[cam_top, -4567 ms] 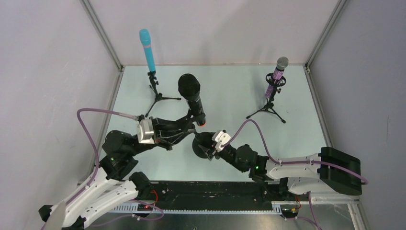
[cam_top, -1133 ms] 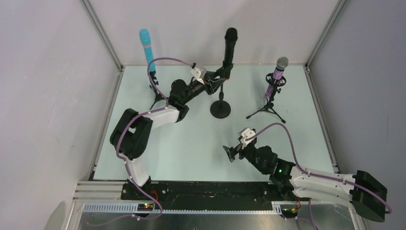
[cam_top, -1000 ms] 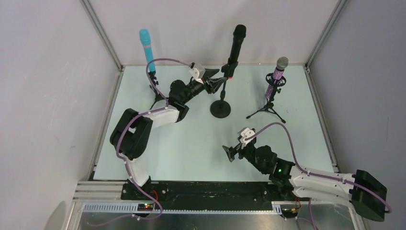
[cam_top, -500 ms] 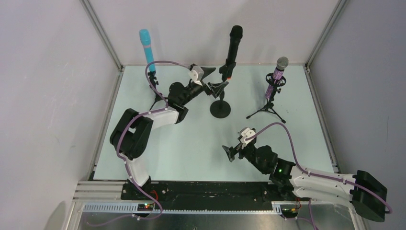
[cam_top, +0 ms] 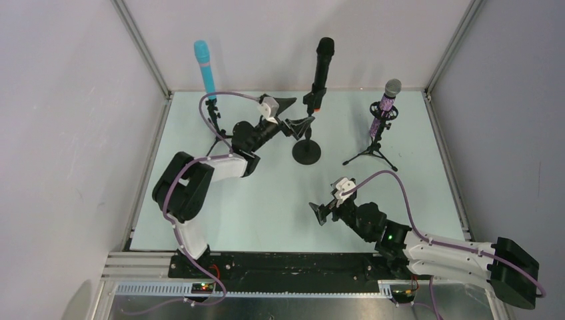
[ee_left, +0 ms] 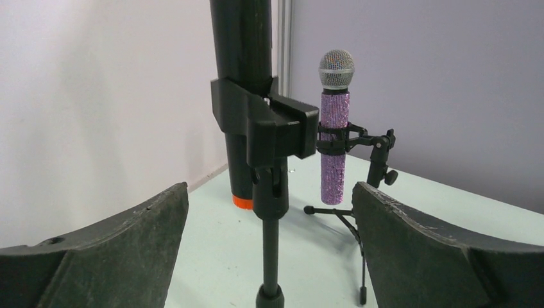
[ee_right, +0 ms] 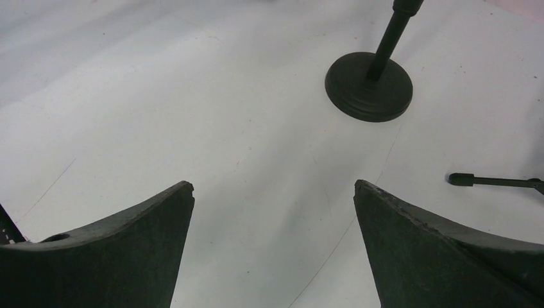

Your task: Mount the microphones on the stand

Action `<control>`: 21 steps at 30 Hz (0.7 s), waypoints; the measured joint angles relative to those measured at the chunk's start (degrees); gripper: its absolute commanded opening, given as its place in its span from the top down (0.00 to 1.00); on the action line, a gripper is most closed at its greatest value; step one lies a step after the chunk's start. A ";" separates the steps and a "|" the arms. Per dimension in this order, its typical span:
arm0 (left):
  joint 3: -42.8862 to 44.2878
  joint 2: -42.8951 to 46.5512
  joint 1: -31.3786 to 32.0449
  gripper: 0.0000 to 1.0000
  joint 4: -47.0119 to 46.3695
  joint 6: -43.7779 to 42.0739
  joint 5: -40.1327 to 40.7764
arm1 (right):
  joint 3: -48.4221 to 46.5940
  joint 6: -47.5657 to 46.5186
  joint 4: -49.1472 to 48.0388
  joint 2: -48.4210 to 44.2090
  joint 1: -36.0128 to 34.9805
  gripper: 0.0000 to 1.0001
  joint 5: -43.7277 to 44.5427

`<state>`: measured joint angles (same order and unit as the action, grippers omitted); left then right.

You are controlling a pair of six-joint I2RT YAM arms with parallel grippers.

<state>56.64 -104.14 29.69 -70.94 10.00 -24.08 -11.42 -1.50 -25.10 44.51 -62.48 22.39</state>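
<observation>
We're basically done here: blue mic (cam_top: 204,67) at 11 o'clock, black mic (cam_top: 322,67) at 12, purple mic (cam_top: 385,107) at 1, all clipped into stands (cam_top: 306,152). Left gripper (cam_top: 300,111) and right gripper (cam_top: 318,215) both gape, holding nothing.

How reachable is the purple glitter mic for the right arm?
Probably yes: the right gripper is open and empty, nothing stands between it and the purple glitter mic on its tripod, and the left gripper sits away by the black mic.
</observation>
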 measured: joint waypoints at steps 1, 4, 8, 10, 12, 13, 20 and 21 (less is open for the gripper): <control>-0.72 0.11 -0.07 0.00 -0.35 0.52 0.11 | 0.02 0.00 0.02 -0.11 0.04 0.01 -0.22; -3.41 0.85 -0.44 0.00 -0.68 2.08 0.61 | 0.02 0.00 0.02 -1.07 0.46 0.01 -1.25; -8.15 2.71 -1.05 0.00 -0.90 4.70 1.70 | 0.04 0.02 0.04 -3.28 1.46 0.01 -3.02; -10.86 3.87 -1.38 0.00 -0.98 6.49 2.43 | 0.07 0.04 0.07 -4.39 2.10 0.00 -3.91; -13.57 4.94 -1.62 0.00 -1.05 7.93 2.99 | 0.24 0.28 0.15 -5.70 2.99 0.01 -5.05; -14.73 5.38 -1.66 0.00 -1.01 8.48 3.04 | 0.35 0.50 0.13 -6.43 3.50 0.01 -5.70; -22.62 11.65 -1.77 0.00 4.98 10.47 4.52 | 2.05 3.17 -0.07 -9.86 6.69 0.01 -10.34; -22.99 13.05 -1.77 0.00 6.93 10.36 4.92 | 2.21 3.58 -0.07 -10.03 6.95 0.01 -10.80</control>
<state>33.65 -91.09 27.92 -64.01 20.36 -19.16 -9.21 2.09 -25.17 34.48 -55.53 11.60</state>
